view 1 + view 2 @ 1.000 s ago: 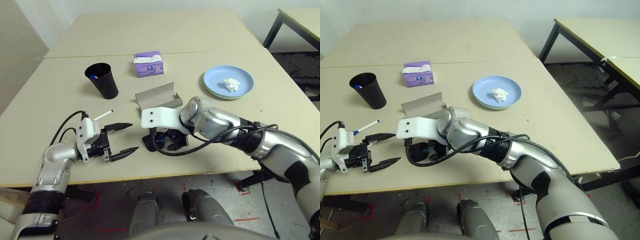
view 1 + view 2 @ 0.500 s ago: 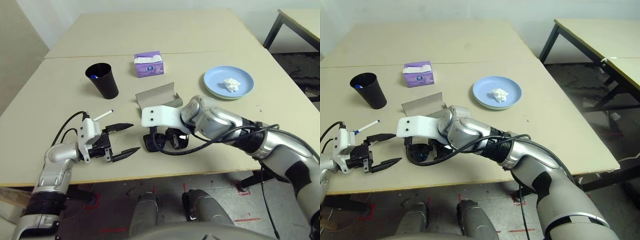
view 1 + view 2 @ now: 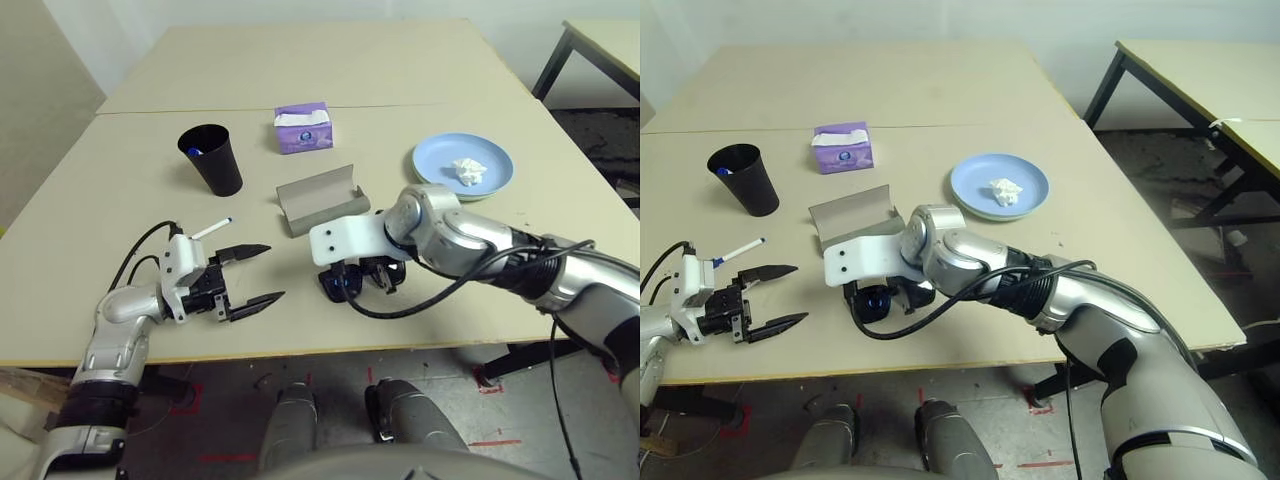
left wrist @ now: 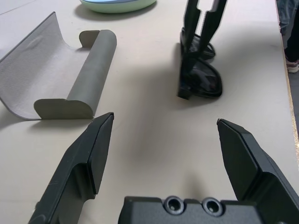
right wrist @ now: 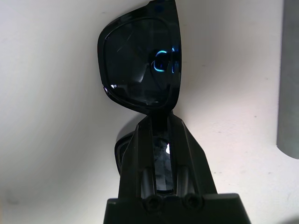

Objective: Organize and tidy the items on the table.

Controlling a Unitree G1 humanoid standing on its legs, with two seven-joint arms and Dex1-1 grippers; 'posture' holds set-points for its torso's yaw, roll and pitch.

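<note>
Near the front edge of the light-beige table [image 3: 90, 200], the right gripper [image 5: 160, 122] clenches the black plastic sunglasses [image 5: 140, 60]; the left gripper [image 3: 258, 274] gapes well aside.

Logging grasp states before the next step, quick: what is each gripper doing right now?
Left gripper: open, holding nothing.
Right gripper: fingers shut on the black sunglasses.

Lab or workroom, plain beige tables [image 3: 420, 330], red floor tape [image 3: 495, 438]
</note>
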